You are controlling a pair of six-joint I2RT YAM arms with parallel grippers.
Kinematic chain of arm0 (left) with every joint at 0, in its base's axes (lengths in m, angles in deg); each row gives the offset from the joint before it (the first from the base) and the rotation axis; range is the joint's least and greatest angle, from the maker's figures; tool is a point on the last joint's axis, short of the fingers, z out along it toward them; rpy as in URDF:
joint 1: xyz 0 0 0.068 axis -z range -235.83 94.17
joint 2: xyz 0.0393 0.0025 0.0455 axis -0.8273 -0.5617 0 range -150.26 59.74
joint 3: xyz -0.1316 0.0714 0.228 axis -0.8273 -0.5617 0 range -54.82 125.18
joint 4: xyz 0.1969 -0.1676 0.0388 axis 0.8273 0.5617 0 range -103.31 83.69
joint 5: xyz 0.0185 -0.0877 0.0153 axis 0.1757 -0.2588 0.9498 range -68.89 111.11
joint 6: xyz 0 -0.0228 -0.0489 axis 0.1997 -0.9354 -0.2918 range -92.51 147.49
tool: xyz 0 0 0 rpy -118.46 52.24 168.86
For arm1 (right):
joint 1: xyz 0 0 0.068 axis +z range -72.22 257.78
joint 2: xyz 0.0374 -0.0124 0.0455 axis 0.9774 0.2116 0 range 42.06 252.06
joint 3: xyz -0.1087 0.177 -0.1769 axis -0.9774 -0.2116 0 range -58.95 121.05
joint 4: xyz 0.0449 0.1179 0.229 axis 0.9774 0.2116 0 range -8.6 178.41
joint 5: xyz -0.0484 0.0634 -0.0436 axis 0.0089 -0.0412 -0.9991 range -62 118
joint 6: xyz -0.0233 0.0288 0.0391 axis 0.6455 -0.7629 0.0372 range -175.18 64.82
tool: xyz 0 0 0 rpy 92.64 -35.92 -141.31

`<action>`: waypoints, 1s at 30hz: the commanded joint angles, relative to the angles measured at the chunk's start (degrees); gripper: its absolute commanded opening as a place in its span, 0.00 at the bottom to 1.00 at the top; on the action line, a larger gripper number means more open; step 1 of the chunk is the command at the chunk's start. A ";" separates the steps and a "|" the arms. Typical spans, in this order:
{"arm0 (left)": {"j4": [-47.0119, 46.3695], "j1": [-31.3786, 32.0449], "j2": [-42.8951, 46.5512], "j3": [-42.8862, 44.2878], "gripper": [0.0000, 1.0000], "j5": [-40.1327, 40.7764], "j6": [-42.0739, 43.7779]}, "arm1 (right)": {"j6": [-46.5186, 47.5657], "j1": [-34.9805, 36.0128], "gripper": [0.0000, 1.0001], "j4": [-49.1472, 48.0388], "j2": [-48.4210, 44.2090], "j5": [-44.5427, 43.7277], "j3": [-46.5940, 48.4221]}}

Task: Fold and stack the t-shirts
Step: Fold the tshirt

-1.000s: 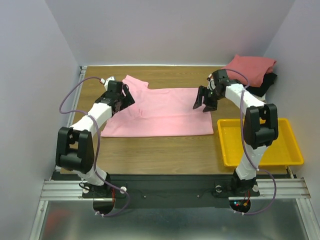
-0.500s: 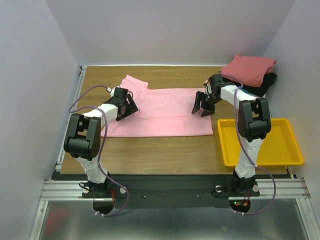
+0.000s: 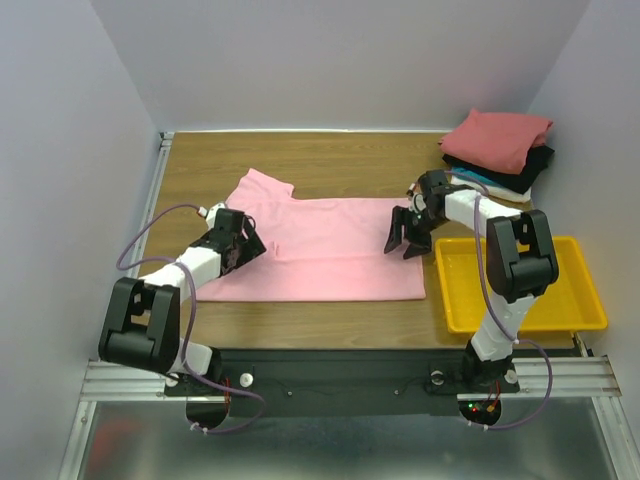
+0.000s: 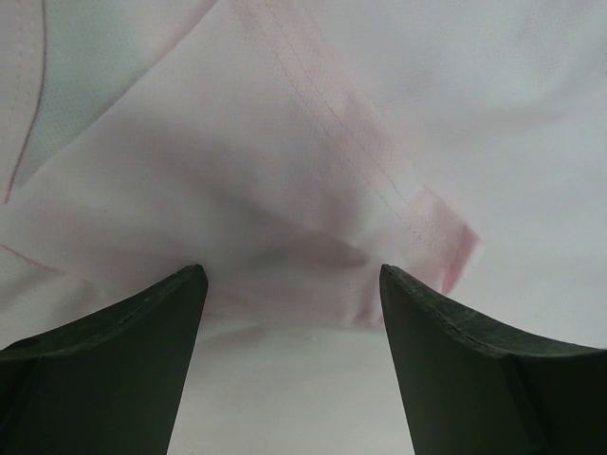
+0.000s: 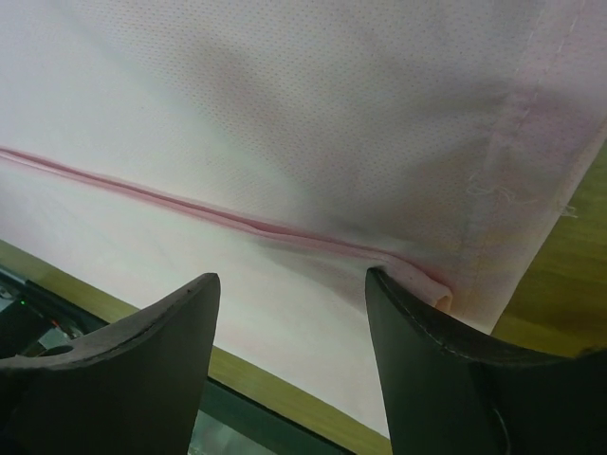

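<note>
The light pink t-shirt (image 3: 330,250) lies partly folded on the wooden table. My left gripper (image 3: 246,246) is open, low over its left sleeve area. In the left wrist view (image 4: 289,277) a stitched sleeve hem (image 4: 379,161) lies just ahead of the fingers. My right gripper (image 3: 405,235) is open at the shirt's right edge. In the right wrist view (image 5: 289,284) a pink fold ridge (image 5: 237,223) runs across, touching the right finger (image 5: 427,332). A dusty red tee (image 3: 497,138) lies folded on a black one (image 3: 532,172), with a teal sliver (image 3: 482,179).
A yellow plastic tray (image 3: 590,300) stands at the front right, just right of the pink shirt's corner. The folded stack is at the back right corner. Grey walls close in the table on three sides. Bare wood (image 5: 569,275) shows beside the shirt's hem.
Both grippers have moved toward the near edge, and the pink shirt has slid nearer with them. The left arm's elbow has swung out to the left.
</note>
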 commanded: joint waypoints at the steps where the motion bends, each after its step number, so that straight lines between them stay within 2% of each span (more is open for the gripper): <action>1: 4.28 0.13 5.11 -3.16 0.86 1.63 -1.80 | 0.81 0.73 0.69 3.77 -0.23 -1.75 -3.70; 4: 6.92 0.13 7.39 -1.94 0.86 2.34 -1.46 | 0.54 0.91 0.70 5.70 -2.07 -0.68 -2.57; 8: 11.57 0.13 8.81 6.90 0.88 4.00 -0.05 | -0.42 0.91 0.70 8.34 -4.45 -1.65 4.37; 14: 15.63 0.04 5.39 21.76 0.92 6.64 3.55 | -1.22 -1.29 0.70 10.45 -0.51 -7.01 22.38; 20: 16.50 -0.58 -4.98 34.24 0.92 5.68 8.56 | -0.52 -3.75 0.70 10.54 9.51 -12.36 37.22; 25: 17.65 -1.45 -15.16 43.31 0.91 3.04 10.76 | -0.08 -4.45 0.67 10.46 17.06 -18.78 42.52; 30: 19.40 -1.72 -21.68 51.75 0.91 0.85 11.82 | 0.19 -5.07 0.64 10.45 21.21 -20.72 45.24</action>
